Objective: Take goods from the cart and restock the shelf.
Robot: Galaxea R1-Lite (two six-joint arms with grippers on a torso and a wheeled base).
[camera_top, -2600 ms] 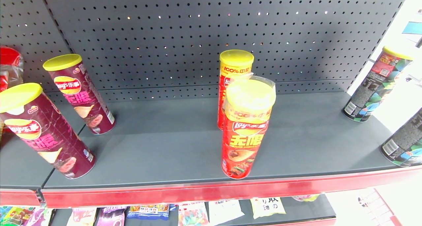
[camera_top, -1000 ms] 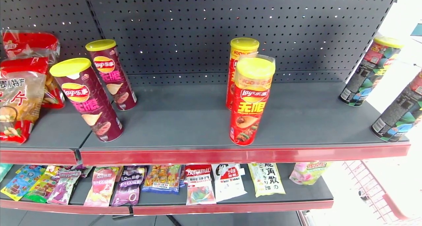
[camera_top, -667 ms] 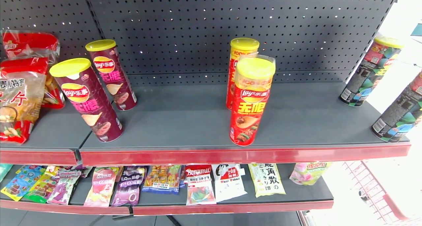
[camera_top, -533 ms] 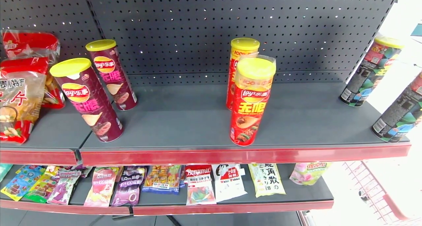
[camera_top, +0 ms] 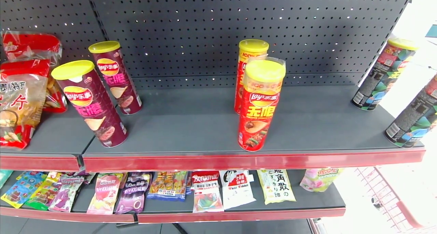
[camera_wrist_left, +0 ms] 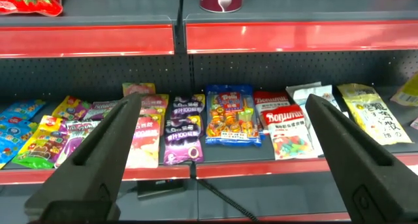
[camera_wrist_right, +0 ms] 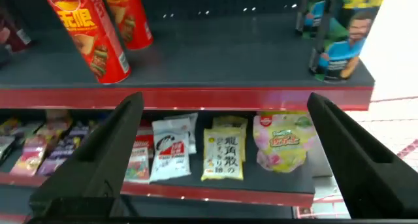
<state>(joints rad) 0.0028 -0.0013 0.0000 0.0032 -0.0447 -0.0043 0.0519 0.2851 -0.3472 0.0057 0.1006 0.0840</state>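
Observation:
On the grey upper shelf (camera_top: 191, 125) two red chip cans stand upright in the middle, one at the front (camera_top: 260, 107) and one behind it (camera_top: 247, 53). Two maroon cans (camera_top: 90, 104) stand at the left and two black-and-green cans (camera_top: 384, 77) at the right end. My left gripper (camera_wrist_left: 222, 159) is open and holds nothing, level with the lower shelf's snack packets (camera_wrist_left: 228, 116). My right gripper (camera_wrist_right: 222, 159) is also open with nothing in it, below the front red can (camera_wrist_right: 88, 38) and the black-and-green cans (camera_wrist_right: 339, 41).
Snack bags (camera_top: 24, 90) lean at the far left of the upper level. Flat packets (camera_top: 205, 189) line the lower shelf. Red rails (camera_top: 239, 160) edge both shelves. A red wire frame (camera_top: 392, 200) shows at the bottom right. Free room lies between the maroon and red cans.
The head view drew back from the shelf after the earliest frame, so the lower shelf and left bags came into sight. The cans themselves have not moved.

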